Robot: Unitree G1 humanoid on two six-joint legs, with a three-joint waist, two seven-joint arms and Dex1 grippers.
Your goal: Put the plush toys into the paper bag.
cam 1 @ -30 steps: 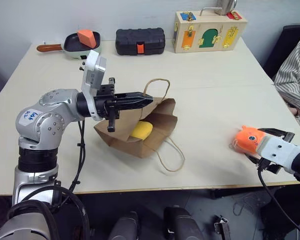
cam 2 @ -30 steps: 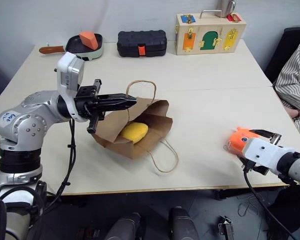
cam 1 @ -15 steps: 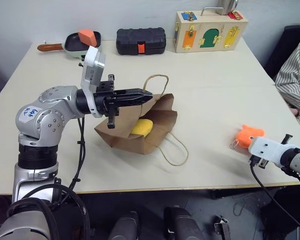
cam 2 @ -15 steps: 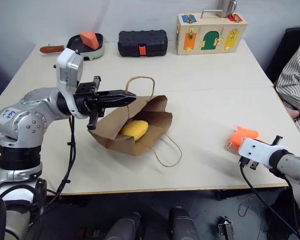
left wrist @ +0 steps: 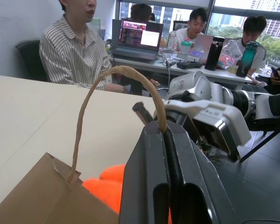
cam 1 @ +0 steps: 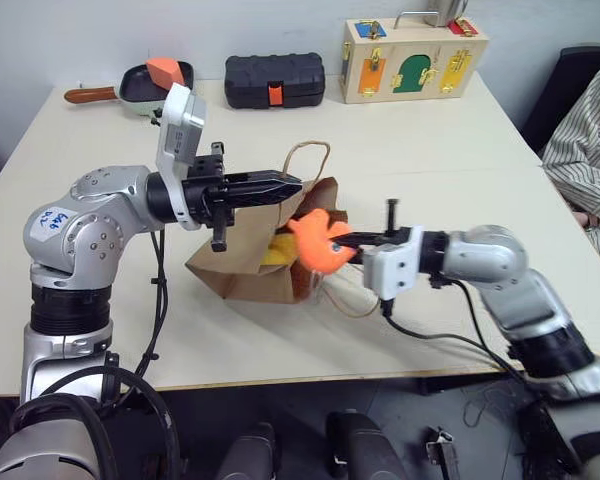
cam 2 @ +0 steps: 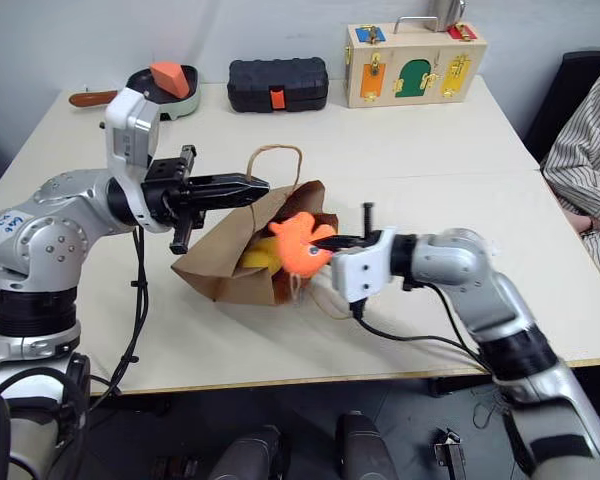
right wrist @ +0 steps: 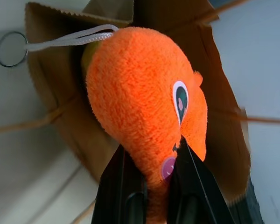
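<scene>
Brown paper makes up the paper bag, which lies on its side on the pale table with its mouth turned toward the right arm. The left gripper is squeezed shut on one loop handle and holds that side of the mouth up, so the bag gapes open. The other handle lies loose on the table in front of the bag.

The yellow toy sits inside the bag, partly hidden. The orange toy hangs in the air right at the bag's mouth. The right gripper has its two black fingers clamped on the bottom of this toy. In the right wrist view the toy's eye and pink cheek face out, and a white string with a small metal ring trails from its top.

At the far edge of the table stand a black case, a wooden box with coloured doors and a small pan with an orange block in it. A person in a striped shirt sits at the right side of the table.
</scene>
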